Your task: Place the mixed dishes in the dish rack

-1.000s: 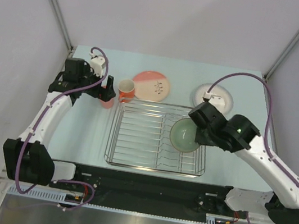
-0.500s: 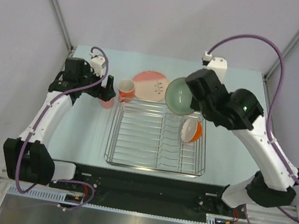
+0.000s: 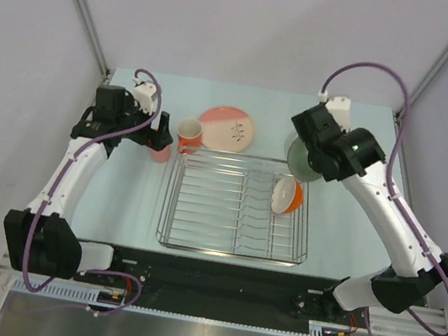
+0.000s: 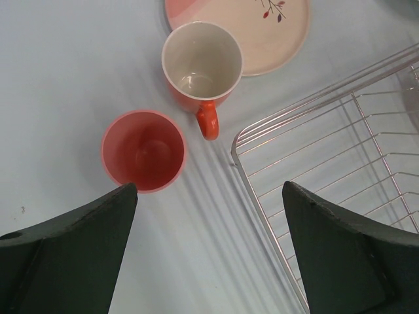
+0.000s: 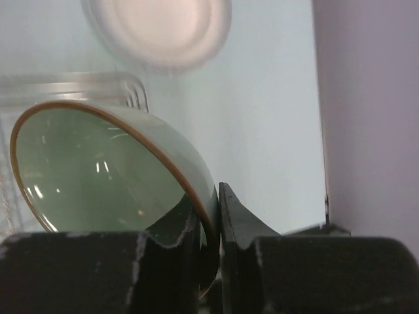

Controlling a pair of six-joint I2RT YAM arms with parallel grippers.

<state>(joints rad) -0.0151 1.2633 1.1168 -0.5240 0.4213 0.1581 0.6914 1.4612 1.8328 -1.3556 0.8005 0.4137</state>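
The dish rack (image 3: pixel 209 208) sits mid-surface (image 3: pixel 117 194) and, as far as I can judge, holds only one item. The pink-and-cream plate (image 3: pixel 229 128) and the white shallow plate (image 5: pixel 157 29) lie on the surface beyond it, not yet loaded. The right tool (image 5: pixel 213 209) is clamped on the rim of the pale green bowl (image 5: pixel 98 170), which is tilted in the air near the rack's far right corner. The orange bowl (image 3: pixel 287 196) stands on edge inside the rack. The orange mug (image 4: pixel 201 62) and pink tumbler (image 4: pixel 143 150) wait beside the rack under the left tool (image 4: pixel 209 193), which is spread wide and empty.
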